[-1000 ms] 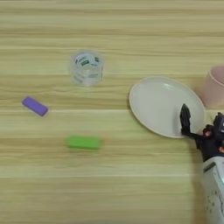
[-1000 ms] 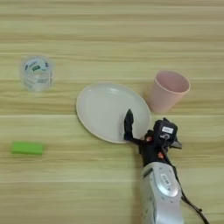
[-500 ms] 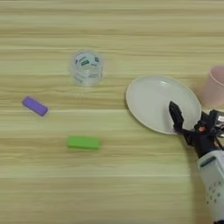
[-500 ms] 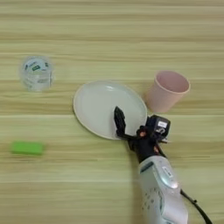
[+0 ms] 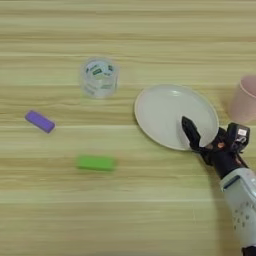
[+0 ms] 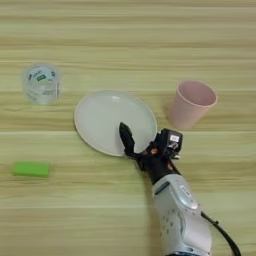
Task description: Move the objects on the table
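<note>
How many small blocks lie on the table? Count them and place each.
2. The purple block lies far left; the green block lies nearer the robot, left of the plate. None appear hidden.

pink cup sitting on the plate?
No, the pink cup stands on the bare table just to the right of the cream plate, off its rim.
</note>
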Available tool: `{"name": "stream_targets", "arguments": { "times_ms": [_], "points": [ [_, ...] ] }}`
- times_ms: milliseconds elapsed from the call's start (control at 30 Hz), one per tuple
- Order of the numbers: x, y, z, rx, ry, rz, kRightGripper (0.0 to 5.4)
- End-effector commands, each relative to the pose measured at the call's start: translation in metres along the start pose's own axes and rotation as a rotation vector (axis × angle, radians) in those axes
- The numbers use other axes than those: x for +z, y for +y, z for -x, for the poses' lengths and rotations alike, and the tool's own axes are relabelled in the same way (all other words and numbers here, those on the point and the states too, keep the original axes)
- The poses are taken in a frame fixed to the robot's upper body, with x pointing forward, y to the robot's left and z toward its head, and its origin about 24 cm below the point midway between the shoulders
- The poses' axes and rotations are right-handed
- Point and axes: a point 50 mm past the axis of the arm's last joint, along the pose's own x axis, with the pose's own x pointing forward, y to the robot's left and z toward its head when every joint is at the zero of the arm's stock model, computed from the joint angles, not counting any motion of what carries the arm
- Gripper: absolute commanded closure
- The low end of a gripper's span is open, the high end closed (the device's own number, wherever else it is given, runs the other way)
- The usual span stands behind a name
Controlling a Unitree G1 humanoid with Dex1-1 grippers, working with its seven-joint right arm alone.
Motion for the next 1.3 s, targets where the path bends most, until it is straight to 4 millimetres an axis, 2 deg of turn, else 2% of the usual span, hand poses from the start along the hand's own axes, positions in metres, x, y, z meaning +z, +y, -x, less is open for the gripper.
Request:
{"name": "stream_targets", "arguments": {
  "times_ms": [33,267,467,700,900,1067,1300],
  "points": [
    [0.016,0.017,-0.014,0.087,-0.052,0.047,0.03],
    [0.012,0.028,-0.019,0.148,-0.037,0.061,0.03],
    [0.013,0.025,-0.021,0.131,-0.047,0.076,0.03],
    [0.024,0.019,-0.019,0.087,-0.127,0.207,0.03],
    [0.031,0.025,-0.016,0.08,-0.241,0.39,0.03],
    [0.035,0.026,-0.014,0.078,-0.302,0.441,0.03],
    [0.041,0.038,-0.007,0.194,-0.362,0.481,0.03]
  ]
}}
